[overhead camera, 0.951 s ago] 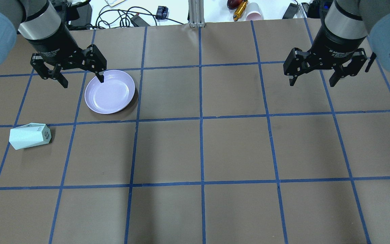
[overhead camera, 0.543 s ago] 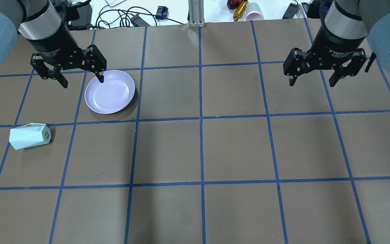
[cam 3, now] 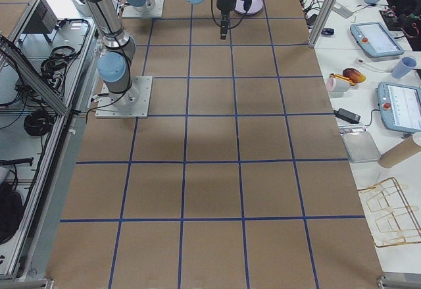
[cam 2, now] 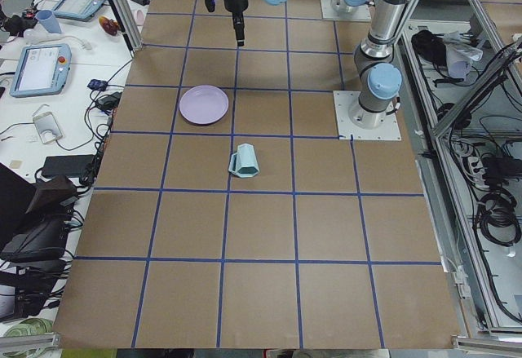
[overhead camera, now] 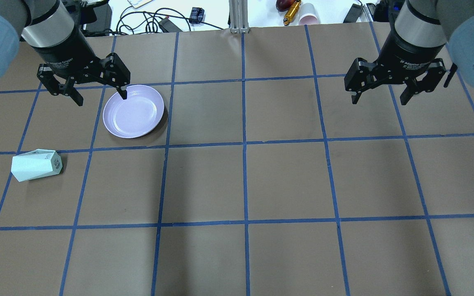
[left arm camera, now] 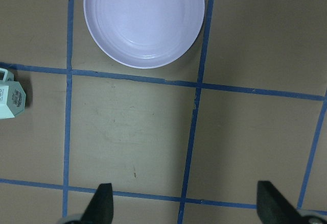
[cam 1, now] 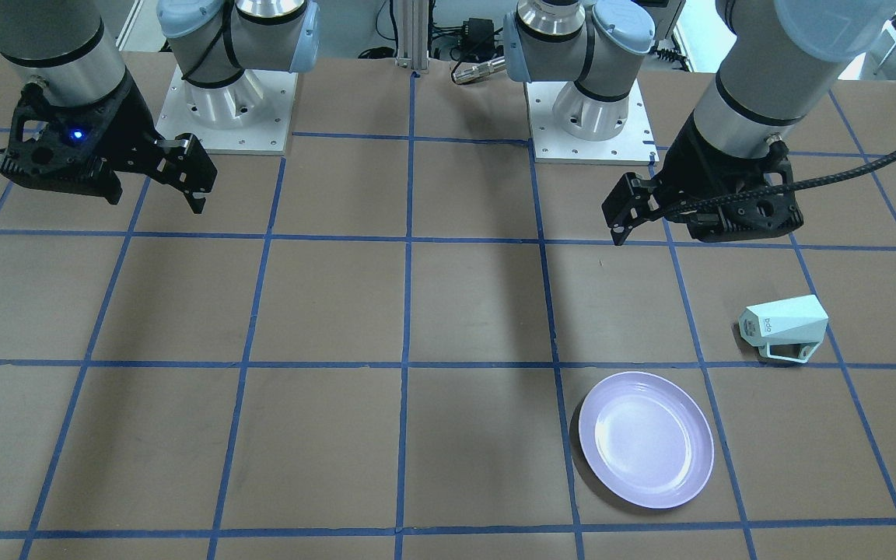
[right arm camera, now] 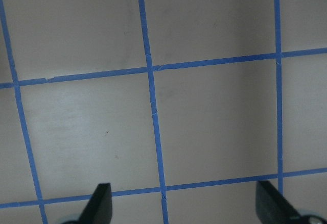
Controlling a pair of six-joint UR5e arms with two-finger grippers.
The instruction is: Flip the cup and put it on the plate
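Observation:
The pale mint-green cup (overhead camera: 36,165) lies on its side on the table at the left, its small base towards the plate; it also shows in the front view (cam 1: 782,325) with its handle on the table, and at the left edge of the left wrist view (left arm camera: 9,99). The lavender plate (overhead camera: 134,112) sits empty beyond and right of it, and shows in the front view (cam 1: 645,439) and the left wrist view (left arm camera: 144,20). My left gripper (overhead camera: 102,100) is open and empty, held high beside the plate's far-left rim. My right gripper (overhead camera: 379,101) is open and empty, high over the table's far right.
The table (overhead camera: 245,185) is brown paper with a grid of blue tape. Cables, a pink cup (overhead camera: 309,17) and small items lie on the white bench past the far edge. An aluminium post (overhead camera: 239,16) stands at the far middle.

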